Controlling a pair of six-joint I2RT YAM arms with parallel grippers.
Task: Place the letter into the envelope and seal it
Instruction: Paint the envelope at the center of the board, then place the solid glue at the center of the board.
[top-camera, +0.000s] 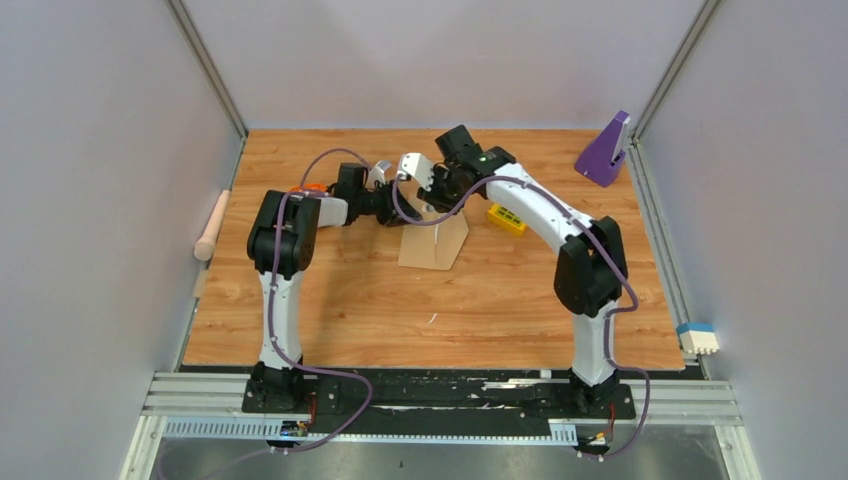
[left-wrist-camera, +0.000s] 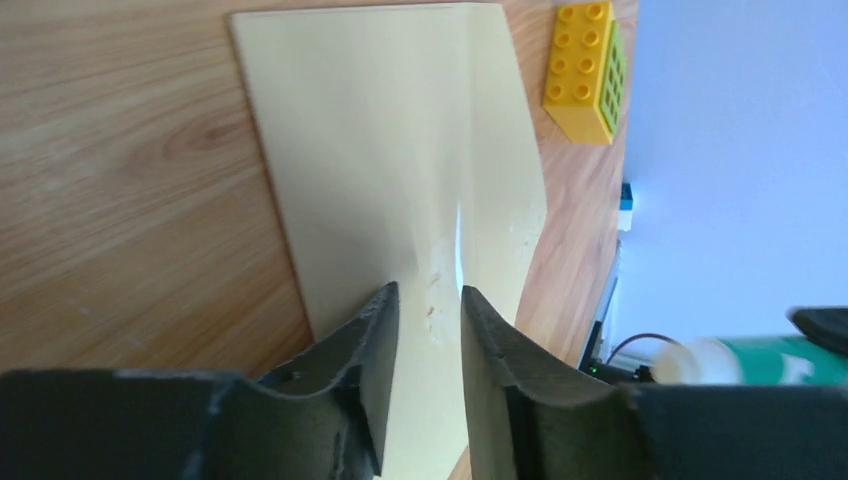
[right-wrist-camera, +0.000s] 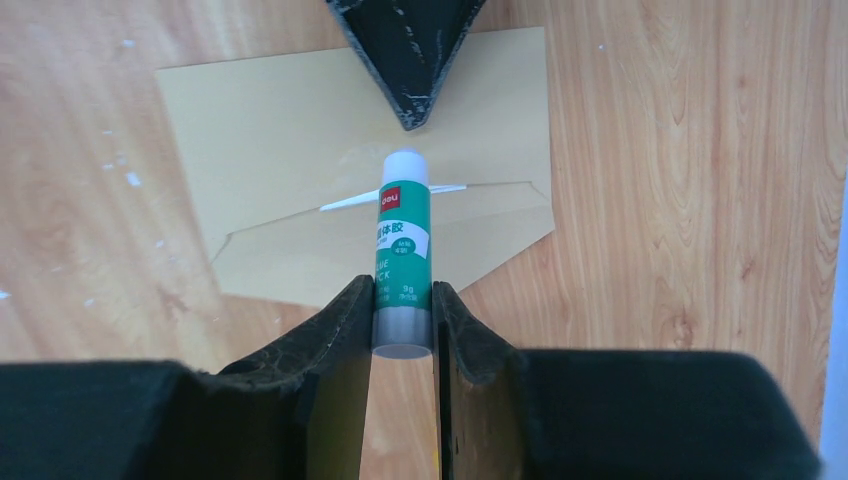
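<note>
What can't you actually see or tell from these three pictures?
- Right wrist view: only a white sliver of the letter shows; the envelope hides the rest.
- Same view: the glue stick has some print too small to read.
- Top view: the arms cover the envelope's far end.
- Left wrist view: the left tool blocks part of the envelope.

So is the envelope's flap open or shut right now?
Open. The flap lies spread flat beyond the envelope's mouth, not folded over it, with a white sliver of the letter showing there.

letter (right-wrist-camera: 345, 203): mostly hidden in envelope (right-wrist-camera: 270, 140) | glue stick (right-wrist-camera: 402, 240) label: partly readable
</note>
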